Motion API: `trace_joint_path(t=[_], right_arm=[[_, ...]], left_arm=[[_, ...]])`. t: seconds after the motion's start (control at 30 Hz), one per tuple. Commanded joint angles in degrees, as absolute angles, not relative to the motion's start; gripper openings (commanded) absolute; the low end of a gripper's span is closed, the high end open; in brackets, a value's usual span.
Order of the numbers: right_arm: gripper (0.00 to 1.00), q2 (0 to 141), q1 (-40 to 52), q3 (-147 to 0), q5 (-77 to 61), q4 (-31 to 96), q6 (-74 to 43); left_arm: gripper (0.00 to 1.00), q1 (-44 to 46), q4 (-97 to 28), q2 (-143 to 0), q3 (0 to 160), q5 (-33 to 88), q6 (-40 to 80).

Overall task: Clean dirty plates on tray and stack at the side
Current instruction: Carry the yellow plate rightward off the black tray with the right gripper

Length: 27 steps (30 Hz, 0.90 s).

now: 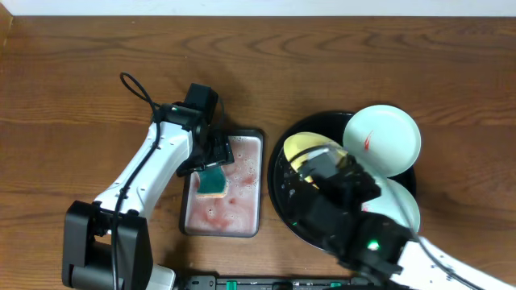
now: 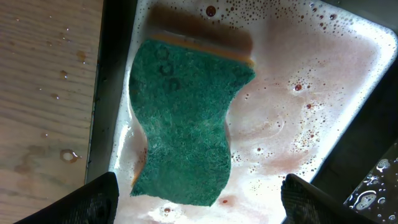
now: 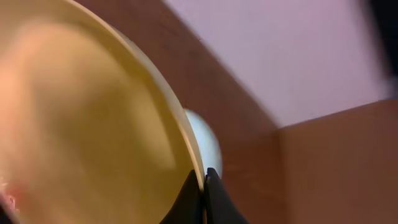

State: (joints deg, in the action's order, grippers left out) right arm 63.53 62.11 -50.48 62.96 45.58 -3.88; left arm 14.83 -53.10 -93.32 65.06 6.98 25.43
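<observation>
Overhead: fixed, straight down, far; wide stretch of counter (image 1: pixel 64 64) in frame. Left wrist: near, facing down onto sponge (image 2: pixel 186 124) in grey tray (image 2: pixel 298 81); overhead shares both. Right wrist: very near, blurred, sighting along yellow plate (image 3: pixel 81 124) rim; overhead shares it.

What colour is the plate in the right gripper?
Pale yellow. The plate shows best in the right wrist view, its rim pinched by the right gripper.

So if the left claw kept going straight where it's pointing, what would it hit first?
Most likely the teal sponge, lying in the grey tray of pinkish suds right ahead of the open left gripper; exact gap unclear.
</observation>
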Motion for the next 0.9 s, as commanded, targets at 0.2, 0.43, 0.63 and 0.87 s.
trace_joint_path(t=[0.2, 0.43, 0.63, 0.87], right_arm=[[0.01, 69.76, 70.94, -50.65, 87.02, 45.41, -1.17], [0.01, 69.71, 71.72, -50.65, 86.98, 44.34, -1.17], [0.01, 69.71, 71.5, -50.65, 86.41, 43.35, -2.79], [0.01, 68.38, 62.87, -50.65, 55.51, 43.31, -16.45]], left_arm=[[0.84, 14.68, -53.25, -93.23, 65.14, 6.87, 25.1], [0.84, 14.68, -53.25, -93.23, 65.14, 6.87, 25.1], [0.84, 14.68, -53.25, -93.23, 65.14, 6.87, 25.1], [0.84, 14.68, -53.25, -93.23, 65.14, 6.87, 25.1]])
